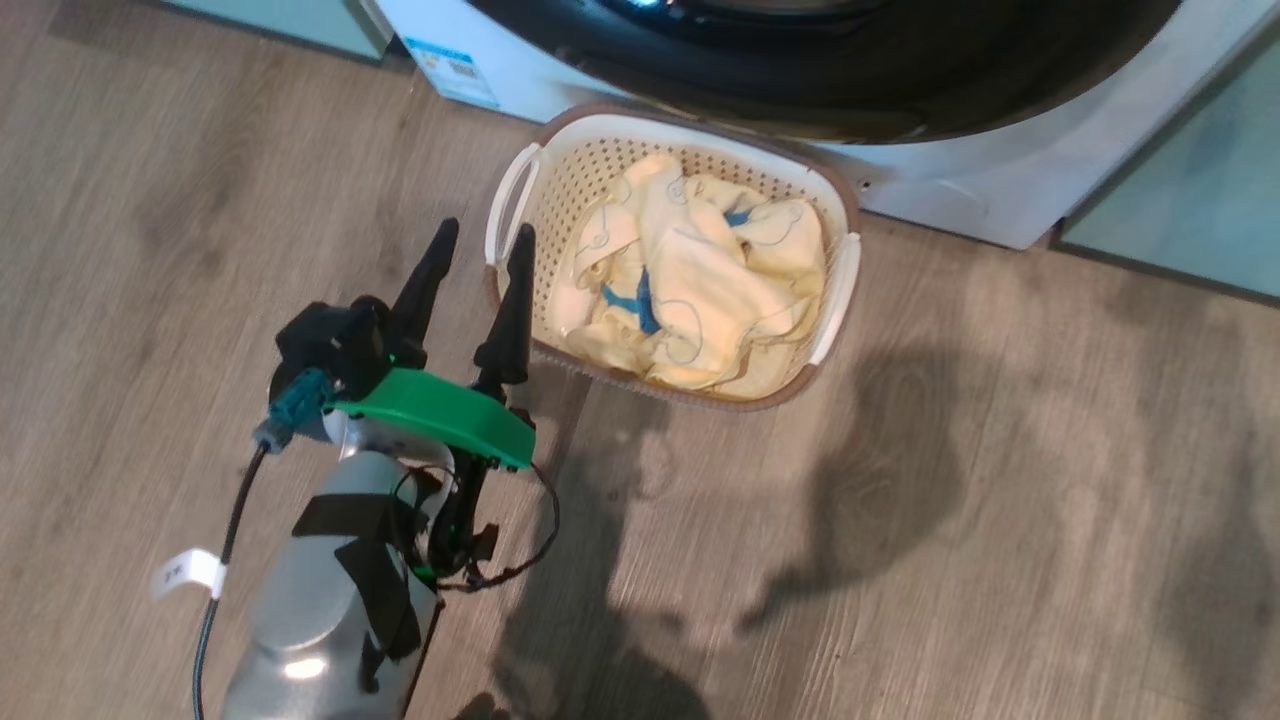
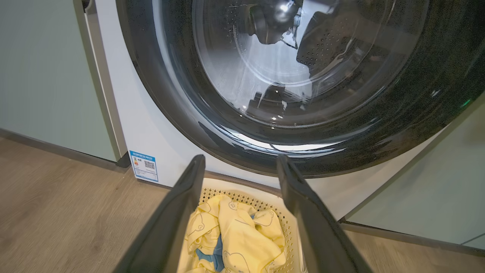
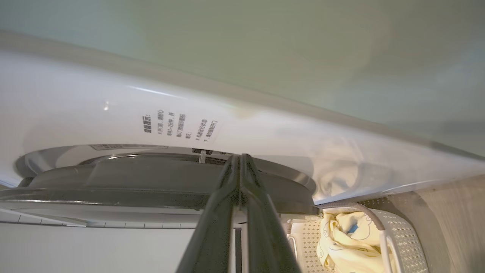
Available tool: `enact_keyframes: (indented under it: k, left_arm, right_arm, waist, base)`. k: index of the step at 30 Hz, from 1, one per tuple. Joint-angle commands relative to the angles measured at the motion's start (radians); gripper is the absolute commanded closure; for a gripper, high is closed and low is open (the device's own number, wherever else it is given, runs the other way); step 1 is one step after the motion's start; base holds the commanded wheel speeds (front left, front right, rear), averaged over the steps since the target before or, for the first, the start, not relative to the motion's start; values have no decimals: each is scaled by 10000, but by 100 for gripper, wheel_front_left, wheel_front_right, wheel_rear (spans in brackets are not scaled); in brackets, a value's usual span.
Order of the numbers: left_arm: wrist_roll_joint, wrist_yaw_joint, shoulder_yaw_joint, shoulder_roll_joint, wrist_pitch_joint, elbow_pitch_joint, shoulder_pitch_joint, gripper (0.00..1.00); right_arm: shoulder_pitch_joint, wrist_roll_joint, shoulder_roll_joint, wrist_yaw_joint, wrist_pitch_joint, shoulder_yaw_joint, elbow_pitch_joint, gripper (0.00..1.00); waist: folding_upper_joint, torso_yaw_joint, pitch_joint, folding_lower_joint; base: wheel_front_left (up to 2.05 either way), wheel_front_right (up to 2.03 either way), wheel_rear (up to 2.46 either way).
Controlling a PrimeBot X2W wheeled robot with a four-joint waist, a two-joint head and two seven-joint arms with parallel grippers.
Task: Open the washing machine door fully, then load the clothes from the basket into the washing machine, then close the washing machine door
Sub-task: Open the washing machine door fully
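Observation:
The cream basket point(image 1: 560, 180) stands on the floor against the white washing machine point(image 1: 960, 180), holding the pale yellow and blue clothes point(image 1: 690, 290). Above it curves the glossy black washing machine door point(image 1: 850, 70). My left gripper point(image 1: 486, 230) hovers open and empty by the basket's left handle. Its wrist view looks over the clothes point(image 2: 235, 235) at the glass of the door point(image 2: 303, 76). My right gripper point(image 3: 239, 156) is shut, with its tips at the dark rim of the door point(image 3: 151, 182), where that rim meets the white front of the machine point(image 3: 113, 106). Whether the door is ajar I cannot tell.
Pale mint cabinets point(image 1: 1180, 190) flank the machine on both sides. A blue sticker point(image 2: 144, 165) sits low on its left corner. Wood-look floor point(image 1: 900, 550) stretches open in front of and to the right of the basket.

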Motion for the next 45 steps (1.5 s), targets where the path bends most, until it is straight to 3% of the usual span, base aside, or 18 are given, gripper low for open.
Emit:
enact_keyframes:
  k: [1,32,45]
  left_arm:
    - [-99,93,288,202,-63,-350,-306,0]
    - [-478,334,-33,202,-63,-508,-665,0]
    - [-464,321,23,202,-63,-397,-589,0]
  right_arm:
    - [-405,2,-103,37,230,75,-236,100]
    - [-1997,-343,436,37,1262,581,260,100]
    - [-1439,-349,348,37,2171,1109,-59,100]
  waist:
    - [0,146,198,-2]
    - [0,678,898,-2]
    - [0,684,618,-2]
  base:
    - [0,0,0]
    - [0,0,0]
    - [0,0,0]
